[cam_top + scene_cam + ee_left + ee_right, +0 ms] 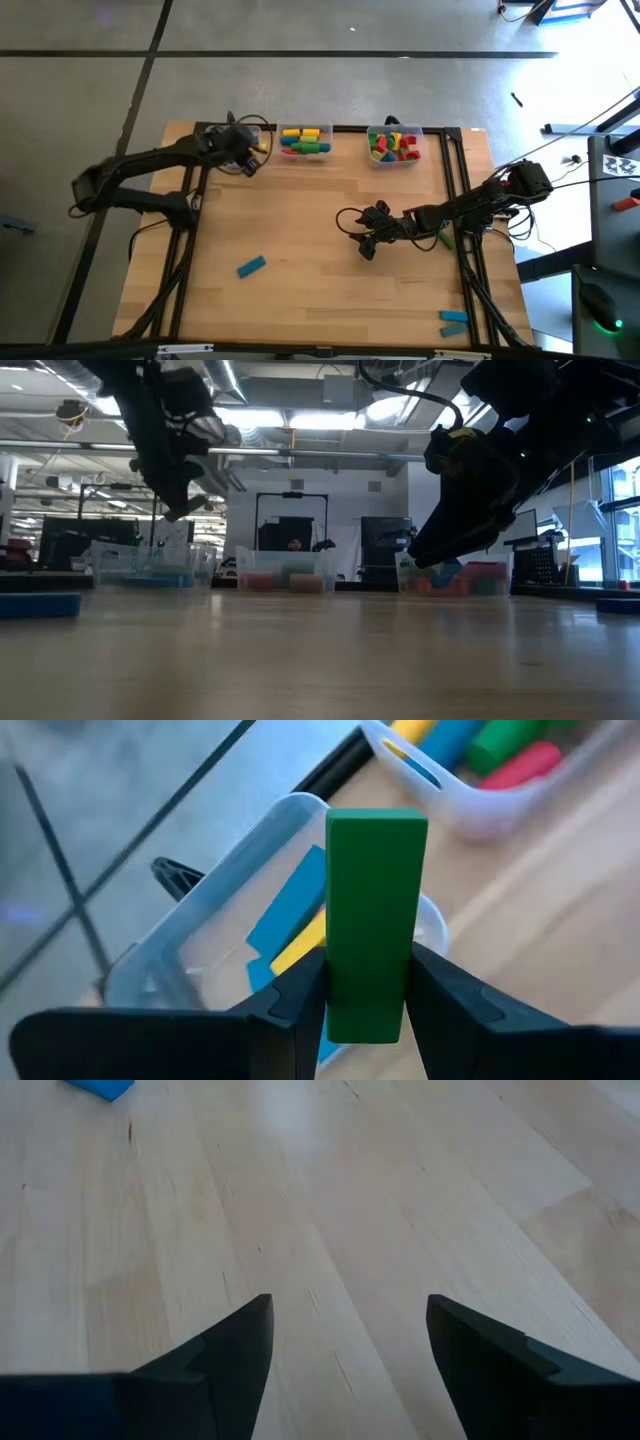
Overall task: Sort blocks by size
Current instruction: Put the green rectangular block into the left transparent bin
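My left gripper (243, 152) hangs at the table's far left over a clear bin (236, 860) and is shut on a long green block (375, 910). Flat blue and yellow blocks (290, 925) lie in that bin. My right gripper (350, 1345) stands open low over bare wood right of the table's middle, nothing between its fingers. A blue block (251, 266) lies flat on the table at the near left. Two blue blocks (453, 322) lie at the near right corner. A green block (445, 240) lies beside the right arm. My left gripper pinches the green block between its two fingers (300, 995), on the two long sides near one end (368, 1010). Most of the block's length sticks out beyond the fingertips. The block is lifted clear, above the open bin at the far left.
Two more clear bins stand along the far edge: the middle one (305, 140) with longer mixed blocks, the right one (395, 145) with short red, green and yellow pieces. A dark frame rail (465, 200) runs along the table's right side. Bare wood spans the middle.
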Controlling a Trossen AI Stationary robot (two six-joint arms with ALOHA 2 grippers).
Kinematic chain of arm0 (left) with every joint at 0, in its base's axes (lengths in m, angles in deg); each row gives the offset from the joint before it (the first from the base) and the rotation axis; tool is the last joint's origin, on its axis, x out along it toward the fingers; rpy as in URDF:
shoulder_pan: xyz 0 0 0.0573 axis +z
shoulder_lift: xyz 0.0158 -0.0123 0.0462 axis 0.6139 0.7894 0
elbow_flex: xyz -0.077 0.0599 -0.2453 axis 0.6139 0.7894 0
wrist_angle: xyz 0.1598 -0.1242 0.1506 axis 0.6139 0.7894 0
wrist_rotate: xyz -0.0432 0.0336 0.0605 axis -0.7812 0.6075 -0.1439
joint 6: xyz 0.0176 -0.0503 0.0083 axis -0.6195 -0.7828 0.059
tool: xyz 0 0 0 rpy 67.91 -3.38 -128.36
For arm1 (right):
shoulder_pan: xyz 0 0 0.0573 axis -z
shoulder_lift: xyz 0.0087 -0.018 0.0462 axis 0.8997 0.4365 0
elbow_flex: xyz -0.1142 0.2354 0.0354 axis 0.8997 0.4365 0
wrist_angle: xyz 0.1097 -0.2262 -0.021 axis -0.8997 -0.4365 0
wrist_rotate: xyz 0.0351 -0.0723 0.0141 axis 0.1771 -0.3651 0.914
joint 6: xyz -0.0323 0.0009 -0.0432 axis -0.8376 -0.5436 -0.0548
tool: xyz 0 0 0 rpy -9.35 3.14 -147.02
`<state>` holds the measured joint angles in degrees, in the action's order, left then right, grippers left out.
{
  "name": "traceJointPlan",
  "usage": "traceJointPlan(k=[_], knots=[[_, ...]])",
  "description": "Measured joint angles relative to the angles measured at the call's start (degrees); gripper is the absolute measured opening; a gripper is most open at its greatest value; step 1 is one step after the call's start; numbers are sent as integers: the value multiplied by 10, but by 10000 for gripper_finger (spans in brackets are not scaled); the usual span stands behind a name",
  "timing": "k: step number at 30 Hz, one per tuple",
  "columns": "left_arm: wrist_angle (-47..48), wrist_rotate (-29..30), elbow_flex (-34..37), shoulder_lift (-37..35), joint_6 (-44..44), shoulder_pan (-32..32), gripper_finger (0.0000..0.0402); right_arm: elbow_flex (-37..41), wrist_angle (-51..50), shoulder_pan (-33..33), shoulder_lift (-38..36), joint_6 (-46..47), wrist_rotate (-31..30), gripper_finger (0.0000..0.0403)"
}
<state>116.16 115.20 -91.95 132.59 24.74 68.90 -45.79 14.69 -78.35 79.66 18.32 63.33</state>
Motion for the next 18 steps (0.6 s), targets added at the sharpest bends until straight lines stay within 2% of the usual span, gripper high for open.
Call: traceJointPlan(k=[9, 18], knots=[[-83, -62, 60, 0, -19, 82, 120, 0, -1, 0, 0, 0, 0, 257], [-135, -77, 96, 0, -61, 97, 120, 0, -1, 0, 0, 0, -1, 257]])
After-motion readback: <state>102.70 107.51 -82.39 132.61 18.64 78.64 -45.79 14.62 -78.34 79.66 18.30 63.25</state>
